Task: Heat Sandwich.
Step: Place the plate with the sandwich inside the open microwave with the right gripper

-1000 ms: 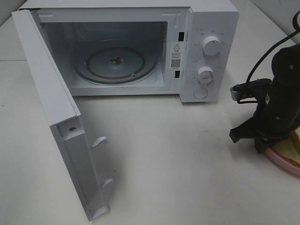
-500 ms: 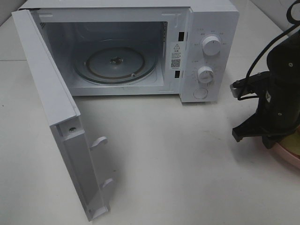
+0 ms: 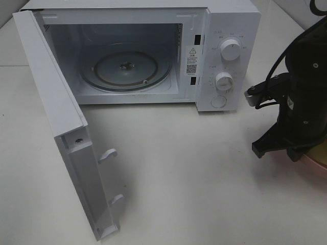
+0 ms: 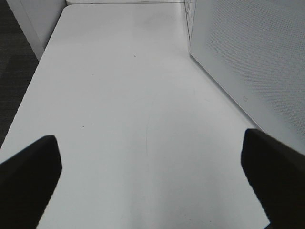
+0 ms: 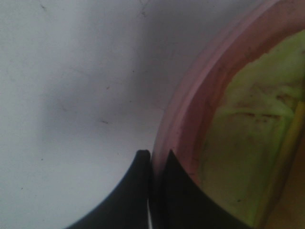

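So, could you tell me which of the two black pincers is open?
The left pincer: its black fingers sit wide apart over the white table. The right pincer is shut, tips together at the rim of the round pink plate.

Exterior high cam looks steeply down from the front onto the open microwave (image 3: 143, 56) and the table (image 3: 194, 194) before it. Left wrist cam sits low, facing along that same table past the left gripper (image 4: 150, 157). Right wrist cam is tight on the pink plate (image 5: 190, 109) rim, which also shows at the exterior view's right edge.
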Action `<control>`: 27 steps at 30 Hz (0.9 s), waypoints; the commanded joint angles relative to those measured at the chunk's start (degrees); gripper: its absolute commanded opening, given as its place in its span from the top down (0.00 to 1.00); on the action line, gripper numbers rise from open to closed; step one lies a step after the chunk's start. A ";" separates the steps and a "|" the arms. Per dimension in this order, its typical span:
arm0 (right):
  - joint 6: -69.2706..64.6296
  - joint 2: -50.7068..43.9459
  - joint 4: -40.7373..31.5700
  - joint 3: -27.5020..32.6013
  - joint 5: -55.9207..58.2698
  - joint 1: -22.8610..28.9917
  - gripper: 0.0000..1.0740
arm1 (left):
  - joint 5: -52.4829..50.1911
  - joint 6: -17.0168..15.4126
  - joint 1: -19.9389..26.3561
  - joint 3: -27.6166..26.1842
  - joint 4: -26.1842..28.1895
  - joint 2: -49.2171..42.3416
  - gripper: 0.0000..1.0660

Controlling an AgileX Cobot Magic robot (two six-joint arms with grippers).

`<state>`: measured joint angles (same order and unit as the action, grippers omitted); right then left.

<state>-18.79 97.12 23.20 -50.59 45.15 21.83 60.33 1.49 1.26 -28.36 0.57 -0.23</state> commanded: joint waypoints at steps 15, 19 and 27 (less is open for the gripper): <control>-0.40 -7.85 1.38 2.52 8.37 9.11 1.00 | -0.92 0.00 0.17 0.11 0.46 -1.60 0.08; -0.40 -9.80 1.38 2.52 9.51 11.86 1.00 | -0.92 0.00 0.17 0.11 0.46 -1.60 0.08; -0.23 -12.55 1.38 2.52 11.92 17.76 1.00 | -0.92 0.00 0.17 0.11 0.46 -1.60 0.08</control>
<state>-18.85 85.37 23.09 -48.13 55.41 38.56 60.33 1.49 1.26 -28.36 0.57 -0.23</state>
